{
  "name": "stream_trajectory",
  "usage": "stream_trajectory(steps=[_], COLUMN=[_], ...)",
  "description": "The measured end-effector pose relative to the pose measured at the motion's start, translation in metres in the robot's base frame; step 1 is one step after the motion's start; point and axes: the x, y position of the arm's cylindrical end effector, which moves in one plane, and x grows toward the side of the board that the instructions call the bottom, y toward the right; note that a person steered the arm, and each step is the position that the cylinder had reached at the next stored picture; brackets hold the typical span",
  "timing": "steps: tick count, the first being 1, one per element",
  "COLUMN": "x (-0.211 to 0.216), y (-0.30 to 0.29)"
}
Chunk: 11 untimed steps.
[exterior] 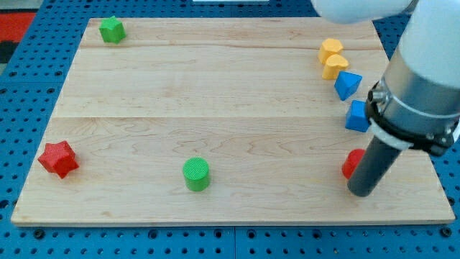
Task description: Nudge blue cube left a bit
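The blue cube (356, 116) sits near the board's right edge, its right side hidden behind my arm. My tip (361, 193) is on the board at the view's lower right, well below the cube and apart from it. A red block (351, 163) lies between them, right against the rod's left side and partly hidden by it; its shape cannot be made out. A second blue block (348, 85), wedge-like, lies just above the cube.
Two yellow blocks (331, 50) (335, 67) sit touching at the top right, above the blue wedge. A green star (112, 29) is at the top left, a red star (58, 159) at the left edge, a green cylinder (195, 174) at the bottom centre.
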Motion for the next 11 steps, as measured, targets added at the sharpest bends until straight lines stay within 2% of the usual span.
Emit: stream_trajectory(steps=[1, 2, 3, 5, 7, 11], x=[-0.008, 0.010, 0.015, -0.042, -0.087, -0.109], y=[0.009, 0.013, 0.053, 0.097, 0.096, 0.072])
